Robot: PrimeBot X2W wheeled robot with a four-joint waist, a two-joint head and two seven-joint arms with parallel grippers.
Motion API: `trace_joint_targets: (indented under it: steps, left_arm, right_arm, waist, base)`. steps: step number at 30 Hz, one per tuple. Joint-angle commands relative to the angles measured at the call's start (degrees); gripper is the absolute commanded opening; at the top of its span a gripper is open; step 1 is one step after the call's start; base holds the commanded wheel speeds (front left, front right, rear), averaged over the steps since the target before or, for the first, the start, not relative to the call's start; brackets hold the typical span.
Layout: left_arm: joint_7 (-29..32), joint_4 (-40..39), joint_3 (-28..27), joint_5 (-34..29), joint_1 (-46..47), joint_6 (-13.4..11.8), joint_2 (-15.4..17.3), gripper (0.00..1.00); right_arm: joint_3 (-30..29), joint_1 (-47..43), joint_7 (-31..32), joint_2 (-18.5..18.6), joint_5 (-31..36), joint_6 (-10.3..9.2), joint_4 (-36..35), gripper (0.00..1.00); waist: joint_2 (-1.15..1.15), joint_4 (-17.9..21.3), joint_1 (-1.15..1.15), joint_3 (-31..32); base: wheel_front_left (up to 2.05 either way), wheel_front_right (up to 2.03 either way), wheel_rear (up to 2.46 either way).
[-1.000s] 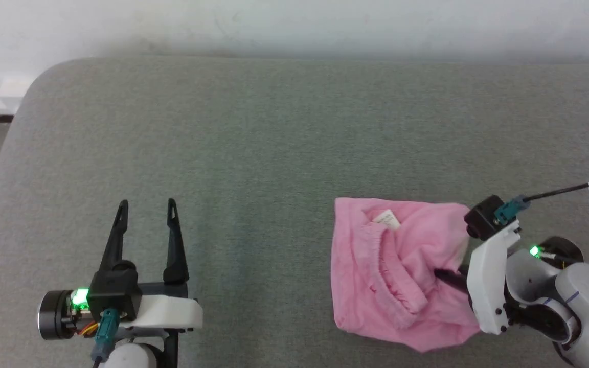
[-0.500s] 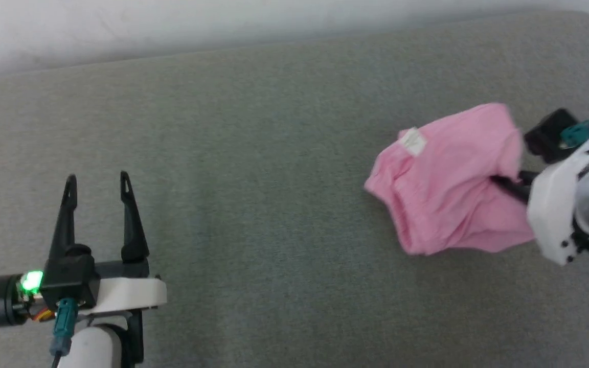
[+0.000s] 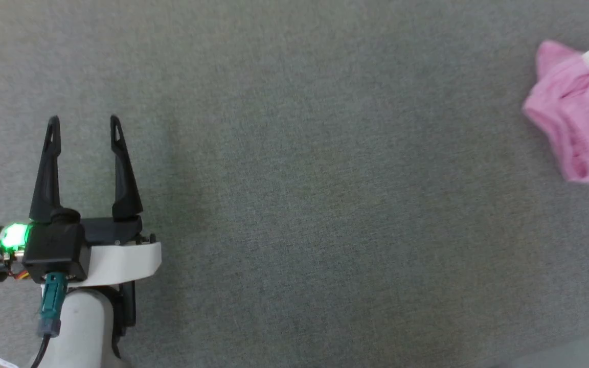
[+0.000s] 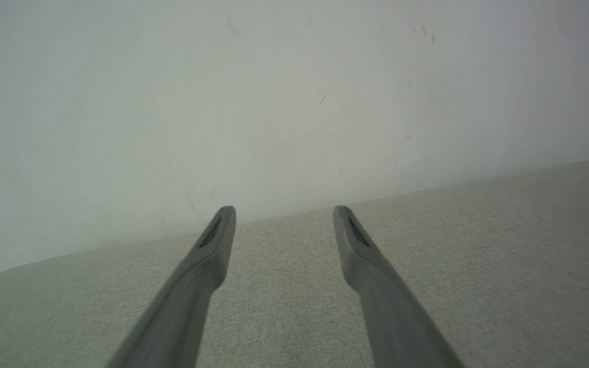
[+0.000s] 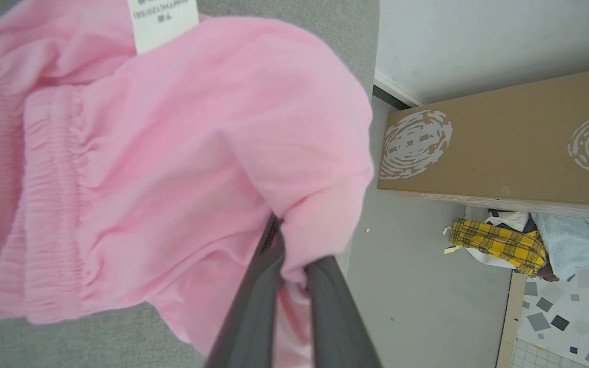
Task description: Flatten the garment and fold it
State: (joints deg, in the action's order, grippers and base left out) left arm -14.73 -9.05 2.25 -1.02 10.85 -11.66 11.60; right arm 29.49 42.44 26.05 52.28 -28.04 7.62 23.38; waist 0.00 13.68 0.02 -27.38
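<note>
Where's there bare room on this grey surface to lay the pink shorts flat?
The widest bare patch is the grey surface between the open left gripper and the garment at the head view's right edge. Crowding is on that right side: the right gripper is shut on the garment, and past the surface's edge sit a cardboard box and a clothes pile.

left hand [image 3: 84, 120] | black fingers [image 3: 120, 174] | white bracket [image 3: 120, 261] | green LED [image 3: 13, 236] | teal connector [image 3: 52, 300]

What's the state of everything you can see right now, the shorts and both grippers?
shorts: bunched up, not flattened or folded, white label showing.
right gripper: shut on a fold of the shorts.
left gripper: open, holding nothing.
</note>
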Motion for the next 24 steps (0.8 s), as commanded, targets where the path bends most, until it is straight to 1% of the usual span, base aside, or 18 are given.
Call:
trace_joint_targets:
  steps: [1,8,11,13,14,15,17,20,22,24]
  left_arm:
    - [-0.27,-0.71,0.27,-0.38,1.11,-0.28,0.62,1.00]
    - [-0.27,-2.56,1.98,-0.33,3.29,-0.70,1.11,1.00]
    - [-0.27,-2.99,2.84,-0.34,3.79,-1.03,1.07,1.00]
    - [-0.27,-3.01,3.12,-0.18,3.90,-1.31,1.11,1.00]
    - [-0.27,-2.87,3.19,-0.02,3.84,-1.44,1.13,1.00]
    - [-0.27,-2.69,3.20,0.14,3.68,-1.61,1.14,1.00]
    - [-0.27,-2.33,3.18,0.50,3.22,-1.93,1.08,1.00]
    - [-0.27,-1.78,3.44,0.92,2.24,-2.31,0.68,1.00]
    - [-0.27,-1.30,3.34,1.24,1.15,-2.65,0.43,1.00]
    - [-0.27,-0.74,2.92,1.73,-0.09,-2.91,0.24,1.00]
  right_arm:
    - [-1.00,1.85,-0.82,0.03,0.92,-0.13,1.87,0.00]
    - [-5.75,6.54,-2.96,0.15,5.84,-0.13,12.51,0.00]
    - [-6.99,7.32,-4.08,-0.40,8.37,-0.13,15.54,0.00]
    - [-7.76,7.59,-4.90,-1.53,8.39,-0.13,17.58,0.00]
    - [-8.51,7.86,-5.26,-2.26,8.30,-0.13,18.52,0.24]
    - [-9.16,8.16,-5.76,-2.74,8.68,-0.13,19.30,0.98]
    - [-10.44,8.68,-6.61,-3.22,9.54,-0.13,20.73,1.00]
    - [-12.41,9.96,-10.07,-2.33,12.65,-0.13,21.14,1.00]
    - [-14.00,10.60,-12.44,-2.28,15.08,-0.13,20.72,1.00]
    - [-15.59,11.03,-15.59,-3.10,17.04,-0.13,18.85,1.00]
  waist:
    - [0.00,0.73,-0.02,-4.82]
    - [0.00,-0.96,-0.02,-7.07]
    - [0.00,-1.60,-0.02,-7.12]
    - [0.00,-1.89,-0.02,-6.75]
    - [0.00,-2.00,-0.02,-6.31]
    - [0.00,-2.08,-0.02,-5.79]
    - [0.00,-2.36,-0.02,-4.46]
    - [0.00,-3.11,-0.02,-1.68]
    - [0.00,-3.50,-0.02,0.58]
    - [0.00,-3.87,-0.02,2.84]
  base:
    - [0.00,0.00,0.00]
    - [0.00,0.00,0.00]
    - [0.00,0.00,0.00]
    - [0.00,0.00,0.00]
    - [0.00,0.00,0.00]
    - [0.00,0.00,0.00]
    - [0.00,0.00,0.00]
    - [0.00,0.00,0.00]
    - [0.00,0.00,0.00]
    - [0.00,0.00,0.00]
